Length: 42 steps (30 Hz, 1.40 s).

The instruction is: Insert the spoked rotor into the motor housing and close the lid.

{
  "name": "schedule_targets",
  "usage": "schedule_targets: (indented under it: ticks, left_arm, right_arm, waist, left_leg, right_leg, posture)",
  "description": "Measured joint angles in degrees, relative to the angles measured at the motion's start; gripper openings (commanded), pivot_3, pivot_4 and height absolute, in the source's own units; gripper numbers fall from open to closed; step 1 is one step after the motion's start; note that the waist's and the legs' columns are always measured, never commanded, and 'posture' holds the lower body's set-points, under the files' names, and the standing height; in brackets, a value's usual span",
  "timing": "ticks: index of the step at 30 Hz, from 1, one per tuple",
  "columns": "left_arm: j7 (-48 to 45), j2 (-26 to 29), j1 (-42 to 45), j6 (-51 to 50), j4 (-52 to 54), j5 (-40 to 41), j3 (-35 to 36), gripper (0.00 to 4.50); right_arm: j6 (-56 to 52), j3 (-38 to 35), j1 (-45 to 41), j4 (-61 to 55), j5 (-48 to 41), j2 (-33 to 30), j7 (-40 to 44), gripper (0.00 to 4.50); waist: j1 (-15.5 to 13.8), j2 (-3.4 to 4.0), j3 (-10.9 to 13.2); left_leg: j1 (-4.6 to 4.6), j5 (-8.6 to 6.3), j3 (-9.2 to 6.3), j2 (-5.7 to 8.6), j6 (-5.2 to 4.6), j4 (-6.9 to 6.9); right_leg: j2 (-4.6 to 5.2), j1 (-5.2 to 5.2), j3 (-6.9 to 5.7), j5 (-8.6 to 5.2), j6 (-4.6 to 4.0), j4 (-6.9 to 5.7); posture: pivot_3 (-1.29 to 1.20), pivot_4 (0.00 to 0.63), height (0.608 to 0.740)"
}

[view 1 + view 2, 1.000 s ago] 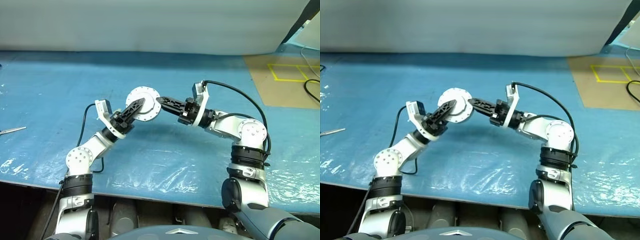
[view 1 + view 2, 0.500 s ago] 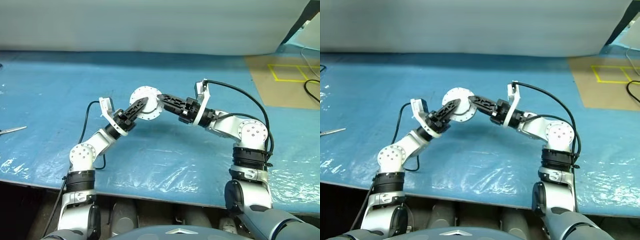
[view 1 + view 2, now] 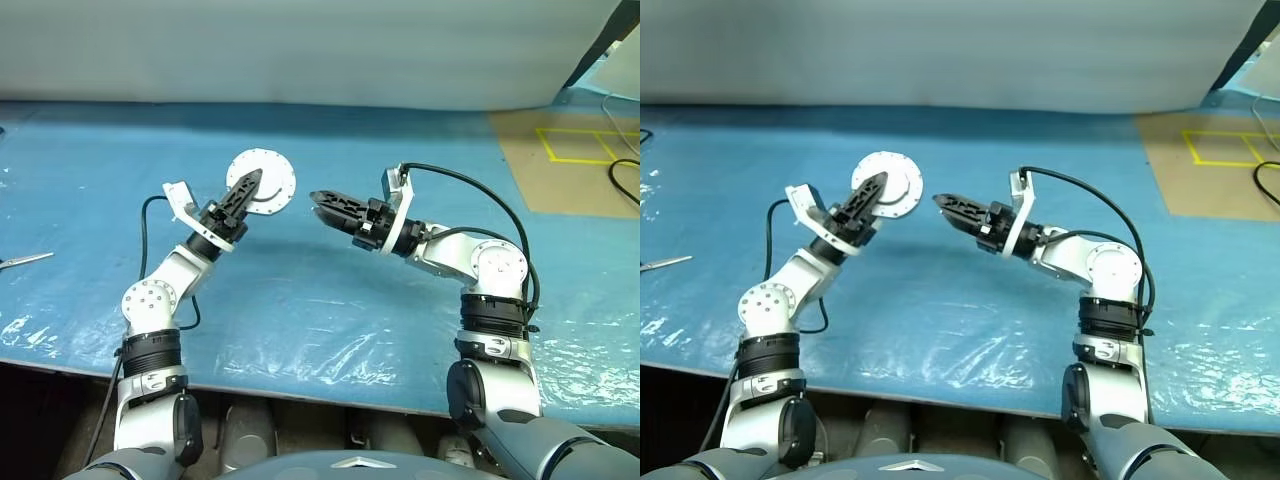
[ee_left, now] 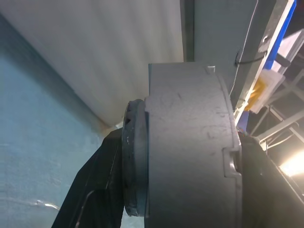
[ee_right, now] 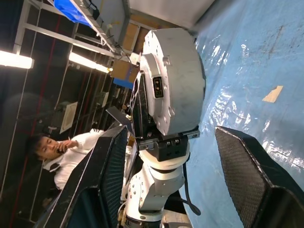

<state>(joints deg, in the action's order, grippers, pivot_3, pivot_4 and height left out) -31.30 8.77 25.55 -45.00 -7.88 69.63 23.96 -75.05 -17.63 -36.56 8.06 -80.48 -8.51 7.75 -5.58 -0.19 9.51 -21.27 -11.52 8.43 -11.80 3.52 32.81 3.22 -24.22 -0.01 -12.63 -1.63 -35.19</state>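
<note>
Head view: motor housing [image 3: 262, 181] in left hand [image 3: 243, 192].

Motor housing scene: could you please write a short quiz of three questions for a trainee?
1. True or false: the left end effector holds the motor housing above the blue table cover.
2. The right end effector is: A) clamped on the housing, B) open, apart from the housing, C) resting on the cover.
3. Fill in: the housing's lid is ___.

Key: 1 true; 2 B; 3 closed.
</note>
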Motion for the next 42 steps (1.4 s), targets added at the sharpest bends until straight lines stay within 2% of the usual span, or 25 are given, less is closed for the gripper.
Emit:
schedule_targets:
  ticks: [3, 7, 11, 15, 18, 23, 28, 29, 33, 37, 42]
  left_arm:
    - [2.7, 0.4, 0.0, 3.1, 0.4, -2.3, 0.7, 2.46]
    - [4.5, 4.1, -0.1, 7.7, -1.1, -6.6, 3.1, 2.46]
    - [5.6, 9.2, -1.2, 12.3, -4.2, -12.8, 4.5, 2.46]
    - [5.9, 13.1, -1.8, 14.6, -9.2, -17.2, 6.0, 2.46]
    - [5.7, 14.2, -1.7, 15.2, -11.3, -18.7, 6.6, 2.46]
    - [5.2, 15.6, 0.0, 15.8, -19.2, -22.0, 6.6, 2.46]
    - [4.5, 14.9, 5.3, 20.3, -27.8, -27.1, 5.0, 2.46]
    - [4.3, 14.9, 6.1, 21.2, -28.9, -28.0, 4.7, 3.17]
    - [3.2, 14.8, 7.6, 22.2, -31.3, -29.9, 4.0, 4.32]
    - [4.4, 16.1, 8.0, 22.5, -33.9, -31.9, 4.2, 4.32]
    - [7.1, 22.1, 8.2, 26.3, -40.2, -33.6, 7.2, 4.32]
  right_arm:
    - [0.0, 0.5, -0.3, 0.1, 0.0, 0.1, 0.0, 3.07]
    - [0.8, 0.7, -0.3, 0.1, 0.5, -0.6, 0.1, 3.07]
    - [7.3, 4.5, 0.6, -1.7, 11.0, -5.1, 3.0, 3.07]
    - [14.4, 5.3, 3.4, -2.2, 20.0, -10.2, 7.7, 3.07]
    - [16.4, 4.7, 3.9, -2.2, 22.3, -11.6, 9.9, 3.07]
    - [17.1, 3.4, 4.8, -2.2, 23.3, -11.9, 11.2, 3.07]
    - [17.0, 4.5, 5.9, -3.5, 24.3, -8.8, 11.1, 3.07]
    - [17.0, 4.9, 6.0, -3.9, 24.5, -8.5, 11.0, 3.07]
    - [16.6, 5.0, 6.9, -5.5, 24.8, -7.9, 10.9, 3.07]
    - [15.7, 5.3, 8.0, -6.9, 24.8, -7.9, 11.1, 3.07]
    - [15.7, 5.3, 8.3, -7.1, 25.2, -7.7, 11.2, 3.07]
  waist:
    - [0.1, -0.03, 0.0]
    - [0.4, -0.07, 0.0]
    - [0.1, -0.10, 0.0]
    - [-0.2, -0.32, 0.2]
    - [-0.1, -0.41, 0.2]
    - [0.1, -0.43, 0.2]
    - [0.0, -0.48, 0.2]
    - [0.0, -0.48, 0.2]
    - [0.0, -0.49, 0.2]
    - [0.2, -0.49, 0.2]
    - [1.3, -0.49, 0.2]
  left_leg:
    - [-0.01, 0.00, -0.01, -0.02, 0.00, 0.02]
    - [0.04, 0.00, -0.03, -0.05, 0.00, 0.01]
    - [-0.01, 0.00, -0.03, -0.02, 0.01, 0.01]
    - [-0.17, 0.00, -0.08, -0.03, 0.00, 0.05]
    - [-0.19, 0.00, -0.09, -0.03, 0.00, 0.13]
    - [-0.11, 0.00, -0.08, -0.04, 0.00, 0.18]
    - [-0.08, 0.01, -0.08, -0.01, -0.02, 0.25]
    - [-0.07, 0.01, -0.08, 0.00, -0.03, 0.25]
    - [-0.07, 0.01, -0.08, 0.00, -0.03, 0.25]
    - [-0.01, 0.01, -0.07, 0.00, -0.03, 0.25]
    - [0.19, 0.01, -0.07, -0.01, -0.02, 0.22]
  right_leg:
    - [0.00, 0.00, -0.02, 0.00, 0.00, 0.00]
    - [-0.05, 0.00, -0.01, 0.00, 0.01, -0.01]
    - [-0.02, 0.00, -0.05, 0.00, 0.02, 0.05]
    - [-0.01, 0.00, -0.12, 0.04, 0.09, 0.13]
    - [-0.01, 0.00, -0.11, 0.05, 0.11, 0.12]
    - [-0.02, 0.00, -0.05, 0.05, 0.10, 0.02]
    - [0.04, 0.01, -0.04, 0.05, 0.08, -0.10]
    - [0.06, 0.02, -0.03, 0.05, 0.08, -0.10]
    - [0.07, 0.03, -0.04, 0.05, 0.07, -0.11]
    - [0.06, 0.04, -0.04, 0.05, 0.07, -0.13]
    - [0.03, 0.05, 0.02, 0.02, 0.01, -0.23]
  posture:
    - [0.00, 0.150, 0.740]
    - [0.00, 0.150, 0.740]
    - [0.00, 0.150, 0.740]
    - [0.00, 0.150, 0.740]
    - [0.00, 0.150, 0.740]
    - [0.00, 0.150, 0.740]
    - [0.00, 0.150, 0.740]
    - [0.00, 0.150, 0.740]
    - [0.00, 0.150, 0.740]
    - [0.00, 0.150, 0.740]
    - [0.00, 0.150, 0.740]
